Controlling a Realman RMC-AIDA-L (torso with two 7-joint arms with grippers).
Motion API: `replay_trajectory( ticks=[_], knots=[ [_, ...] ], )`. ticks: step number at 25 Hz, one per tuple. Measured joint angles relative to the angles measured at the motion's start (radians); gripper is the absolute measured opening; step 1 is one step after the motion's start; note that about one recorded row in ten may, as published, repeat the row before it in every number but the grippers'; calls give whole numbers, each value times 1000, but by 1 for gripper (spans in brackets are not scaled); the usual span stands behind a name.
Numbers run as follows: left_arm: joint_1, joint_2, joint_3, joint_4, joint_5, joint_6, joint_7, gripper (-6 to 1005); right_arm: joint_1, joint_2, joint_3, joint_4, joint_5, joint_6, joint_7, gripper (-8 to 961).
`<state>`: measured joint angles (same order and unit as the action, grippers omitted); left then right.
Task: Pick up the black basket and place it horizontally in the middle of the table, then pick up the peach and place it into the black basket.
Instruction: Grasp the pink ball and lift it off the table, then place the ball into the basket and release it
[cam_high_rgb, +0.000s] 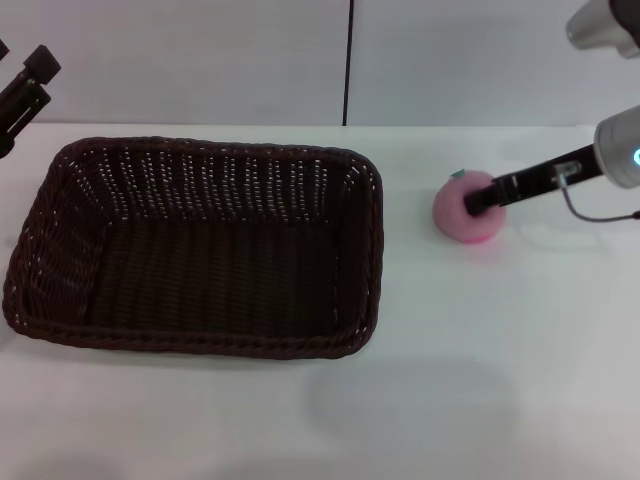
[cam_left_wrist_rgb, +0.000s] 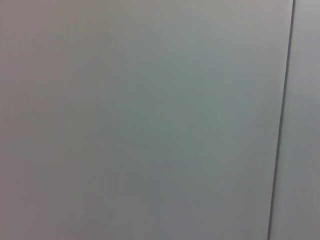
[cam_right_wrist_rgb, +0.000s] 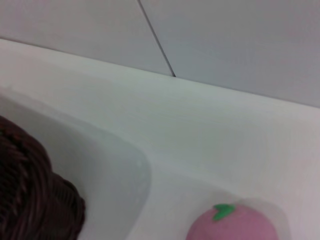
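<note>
Right gripper (cam_high_rgb: 482, 197) at peach (cam_high_rgb: 458, 212), finger at its side; grip state cannot tell. Black basket (cam_high_rgb: 200, 250) lies at 9 o'clock from peach, lengthwise across table (cam_high_rgb: 500, 380). Left gripper (cam_high_rgb: 25, 90) parked at far left.

Silver right arm, black claw (cam_high_rgb: 483, 197), grey cable, blue light.

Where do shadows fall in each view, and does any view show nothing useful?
Head view: soft shadow on the table in front of the black basket. Right wrist view: grey shadow beside the basket, faint one around the peach. Left wrist view: only blank wall.
</note>
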<state>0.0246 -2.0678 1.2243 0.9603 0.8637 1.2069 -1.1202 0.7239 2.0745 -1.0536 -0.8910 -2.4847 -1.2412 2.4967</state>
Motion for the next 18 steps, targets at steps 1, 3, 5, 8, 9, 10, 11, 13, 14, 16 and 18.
replay_trajectory(
  ticks=[1,3,5,8,9,10,11,13,14,16,18],
  knots=[
    [0,0,-1,0,0,1,-1,687,-7,0,0,-20,6,-4,0,305],
    [0,0,-1,0,0,1,-1,687,-19,0,0,-57,26,-8,0,296],
    [0,1,-2,0,0,2,-2,687,-22,0,-1,-85,44,-13,0,286],
    [1,1,-3,0,0,3,1,687,-23,0,-1,-150,63,-41,0,272],
    [1,1,-3,0,0,3,1,687,-18,0,-1,-212,79,-77,3,267],
    [1,1,-3,0,0,3,1,687,-18,0,-1,-212,79,-77,3,260],
    [3,2,-3,0,0,3,2,687,-13,0,0,-247,93,-96,5,254],
    [6,2,-3,0,0,5,2,687,-1,0,0,-317,135,-132,8,241],
    [6,2,-3,0,0,8,2,687,15,0,-8,-378,206,-163,8,234],
    [7,2,-3,0,0,13,3,687,25,0,-21,-398,243,-177,8,221],
    [10,1,-3,0,0,24,3,687,45,-1,-66,-421,295,-186,7,199]
  ],
)
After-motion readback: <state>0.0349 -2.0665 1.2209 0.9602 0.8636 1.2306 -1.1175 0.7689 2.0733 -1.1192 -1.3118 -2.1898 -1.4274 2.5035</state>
